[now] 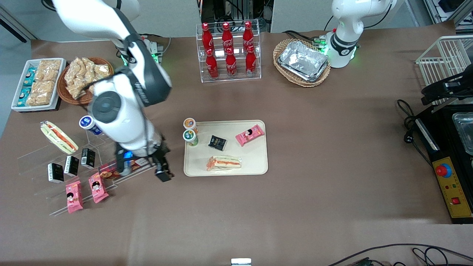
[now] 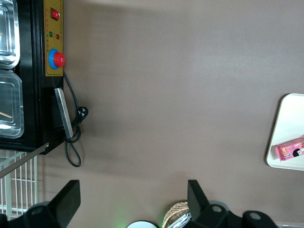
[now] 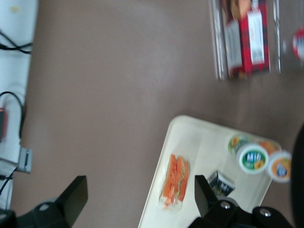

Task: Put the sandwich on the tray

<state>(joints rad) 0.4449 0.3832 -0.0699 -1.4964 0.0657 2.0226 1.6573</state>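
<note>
Brown paper-covered table (image 1: 314, 184) w/ a snack display spread over it. The tray (image 1: 258, 162) sits about mid-table, and the sandwich (image 1: 224, 163) lies flat on it, along the edge nearest the front camera, orange-red stripe showing through the clear wrap. Also on the tray: a small black packet (image 1: 217, 142) and a pink snack pack (image 1: 250, 135), both farther from the camera than the sandwich, plus two round-lidded cups (image 1: 190, 132) at the tray's edge toward the working arm's end. The gripper (image 1: 162, 173) hangs over bare table just beside the tray, toward the working arm's end, apart from the sandwich; its fingers (image 3: 76, 197) are spread wide w/ nothing between them (the wrist view shows the sandwich (image 3: 175, 179) and tray (image 3: 190, 137) in the gap below). Toward the working arm's end stands a clear acrylic rack (image 1: 37, 166) w/ a second wrapped sandwich (image 1: 59, 137), black cartons and pink packs. Farther from the camera: a stand of red cola bottles (image 1: 229, 50) and a wicker basket of foil trays (image 1: 302, 61).
</note>
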